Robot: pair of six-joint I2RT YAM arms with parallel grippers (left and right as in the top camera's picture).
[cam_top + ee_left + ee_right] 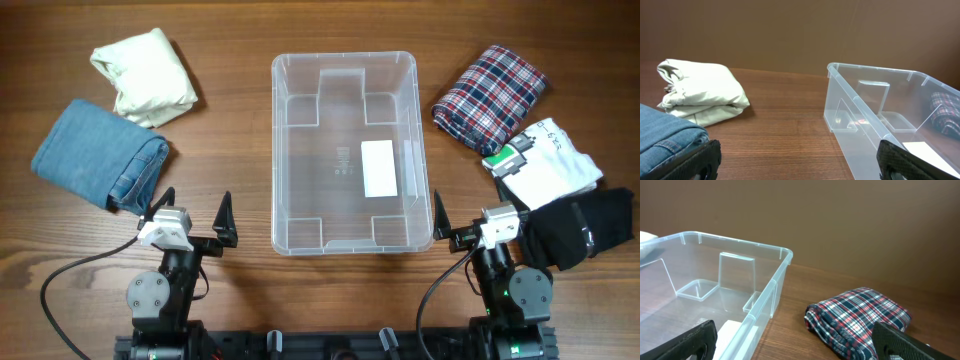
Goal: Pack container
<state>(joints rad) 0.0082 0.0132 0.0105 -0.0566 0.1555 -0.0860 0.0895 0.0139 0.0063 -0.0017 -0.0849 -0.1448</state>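
The clear plastic container point(344, 70) stands in the middle of the table with only a white label point(378, 168) on its floor. It also shows in the left wrist view point(860, 102) and the right wrist view point(765, 292). A cream garment point(145, 76) and folded blue jeans point(100, 155) lie to its left. A plaid garment point(490, 95), a white garment point(545, 165) and a black garment point(585, 228) lie to its right. My left gripper point(192, 222) is open and empty near the front edge. My right gripper point(470, 222) is open and empty by the container's front right corner.
Cables run from both grippers toward the table's front edge. Bare wood shows between the container and the garments on each side. A brown wall stands behind the table.
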